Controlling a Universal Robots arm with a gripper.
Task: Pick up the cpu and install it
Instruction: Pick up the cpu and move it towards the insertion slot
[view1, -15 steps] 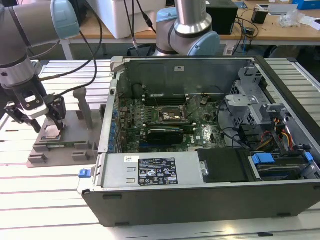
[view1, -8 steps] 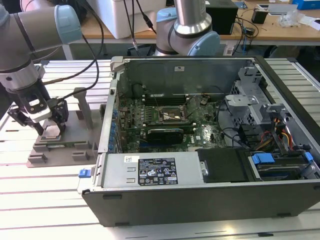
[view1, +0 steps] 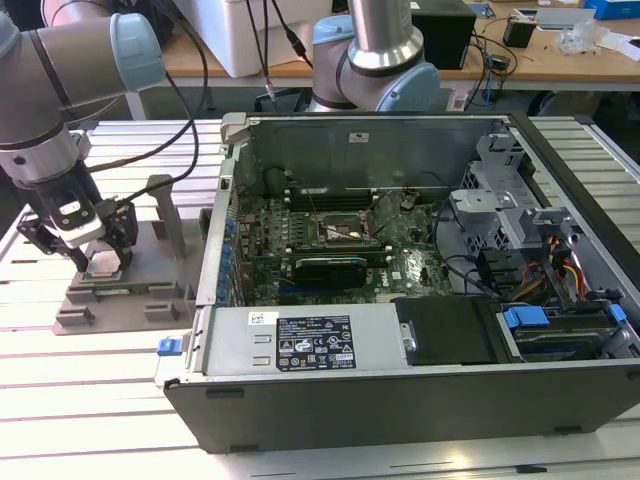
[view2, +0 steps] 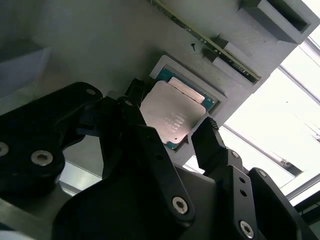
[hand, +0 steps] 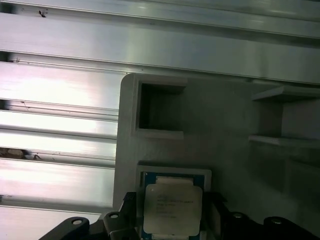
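Silvery metal tops the cpu (view2: 172, 117), which sits in its pocket in the grey tray (view1: 165, 292), and my hand (view2: 170, 120) hangs spread astride it, so I judge the pick-up is in hand and calls for a square, even pinch on its edges.

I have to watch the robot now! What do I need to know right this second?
Gripper: low over the cpu, on the exterior view's left. It does not grip yet.
Cpu: lies flat in its recess in the grey tray, outside the open computer case.
Done: the gripper is at the cpu.
Left: the cpu is not yet lifted and not yet in the motherboard socket inside the case.
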